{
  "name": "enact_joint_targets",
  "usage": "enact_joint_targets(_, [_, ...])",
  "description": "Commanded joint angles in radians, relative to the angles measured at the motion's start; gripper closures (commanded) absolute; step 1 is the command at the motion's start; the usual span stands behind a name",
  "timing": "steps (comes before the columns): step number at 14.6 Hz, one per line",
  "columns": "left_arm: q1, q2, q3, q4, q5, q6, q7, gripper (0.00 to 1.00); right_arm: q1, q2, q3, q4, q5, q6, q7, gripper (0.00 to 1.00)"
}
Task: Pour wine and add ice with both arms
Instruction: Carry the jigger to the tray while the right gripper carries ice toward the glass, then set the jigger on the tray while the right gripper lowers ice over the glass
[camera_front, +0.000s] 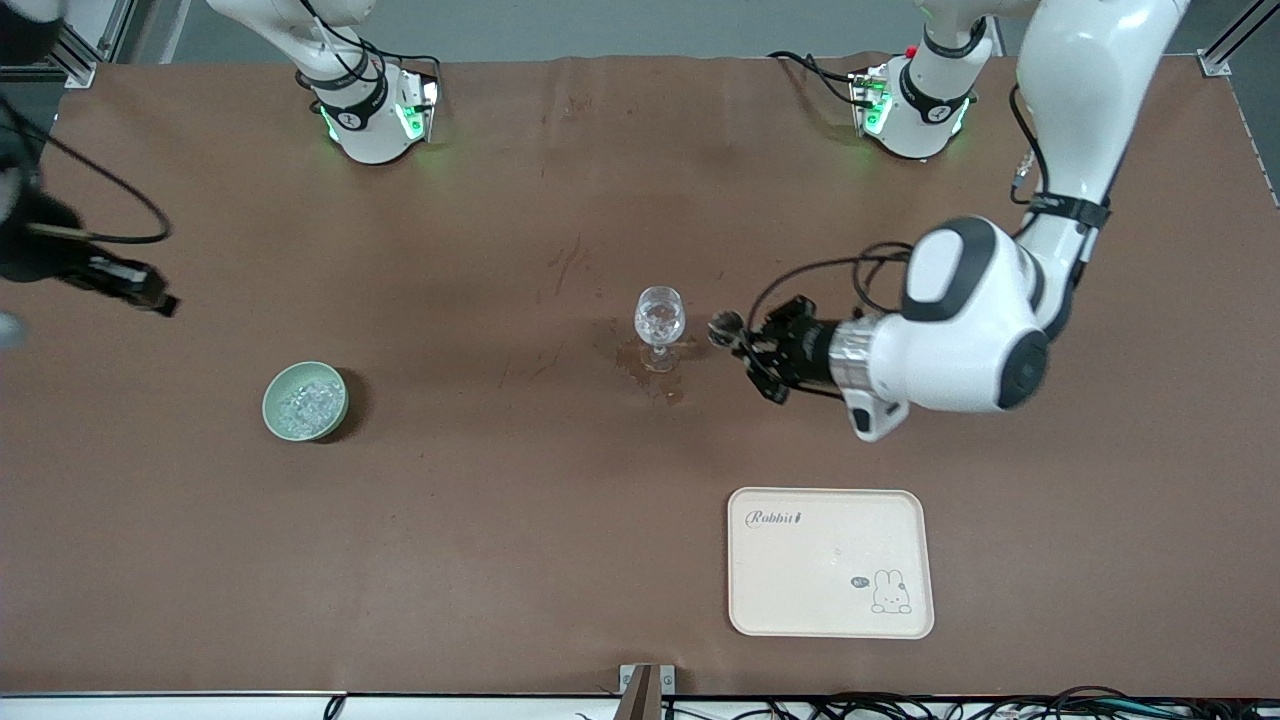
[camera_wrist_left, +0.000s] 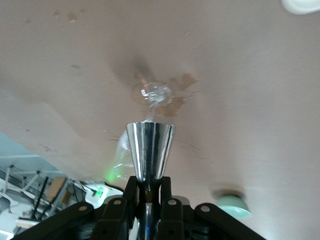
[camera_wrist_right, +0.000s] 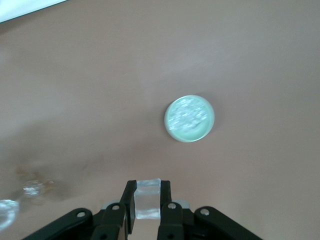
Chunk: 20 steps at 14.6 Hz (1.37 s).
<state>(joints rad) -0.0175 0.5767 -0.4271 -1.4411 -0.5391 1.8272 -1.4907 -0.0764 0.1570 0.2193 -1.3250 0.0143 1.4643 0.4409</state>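
Tray (camera_front: 830, 600): bare, nearest the camera.
Bowl (camera_front: 305, 401): holds ice (camera_front: 308, 404).
Glass (camera_front: 660, 318): mid-table, on a wet stain.
Left gripper (camera_front: 738, 342): clenched on a steel jigger (camera_wrist_left: 149, 149), beside the glass.
Right gripper (camera_wrist_right: 148, 205): grasping an ice cube (camera_wrist_right: 148, 199), above the table.

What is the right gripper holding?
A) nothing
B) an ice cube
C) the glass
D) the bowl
B: in the right wrist view the right gripper has its fingers shut on a clear ice cube, high over the table, with the bowl of ice below.
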Motion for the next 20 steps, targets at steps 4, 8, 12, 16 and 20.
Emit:
enact_joint_targets(4, [0.137, 0.193, -0.009, 0.126, -0.208, 0.134, 0.174, 0.99, 0.133, 0.074, 0.098, 0.010, -0.004, 0.106, 0.326, 0.99])
enact_joint_targets(8, [0.180, 0.325, -0.009, 0.143, -0.379, 0.335, 0.311, 0.99, 0.292, 0.176, 0.098, 0.012, -0.013, 0.230, 0.539, 0.99])
enact_joint_targets(12, [0.182, 0.431, 0.037, 0.188, -0.548, 0.420, 0.377, 0.99, 0.424, 0.237, 0.097, 0.021, -0.016, 0.309, 0.688, 0.99])
enact_joint_targets(16, [0.215, 0.506, 0.064, 0.194, -0.600, 0.420, 0.469, 0.93, 0.520, 0.315, 0.098, 0.026, -0.043, 0.390, 0.788, 0.99])
enact_joint_targets(20, [0.217, 0.531, 0.070, 0.186, -0.660, 0.417, 0.494, 0.80, 0.586, 0.395, 0.098, 0.059, -0.062, 0.396, 0.834, 0.99])
